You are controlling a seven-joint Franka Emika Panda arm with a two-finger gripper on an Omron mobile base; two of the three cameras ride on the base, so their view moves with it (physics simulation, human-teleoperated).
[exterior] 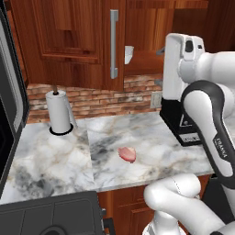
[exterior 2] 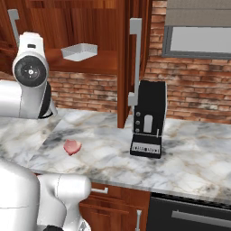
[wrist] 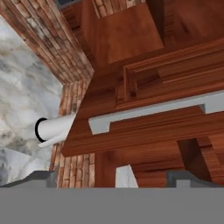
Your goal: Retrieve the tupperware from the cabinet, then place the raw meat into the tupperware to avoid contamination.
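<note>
1. Marble desk (exterior: 151, 137), brick backsplash (exterior 2: 90, 92) behind, window (exterior 2: 198, 40) at 1 o'clock in the right base view.
2. On the desk: paper-towel roll (exterior: 59, 112) at 9 o'clock, black coffee machine (exterior 2: 148, 119) at 3 o'clock, raw meat (exterior: 127, 154) lying flat near the front edge.
3. Cabinet (exterior: 69, 36) hangs above; both doors stand open.
4. Tupperware (exterior 2: 80, 51) sits on the open cabinet shelf.
5. Gripper (wrist: 111, 177) jaws wide, holding nothing, pointed at the door handle (wrist: 148, 113); tupperware corner shows between the fingertips (wrist: 39, 178).
</note>
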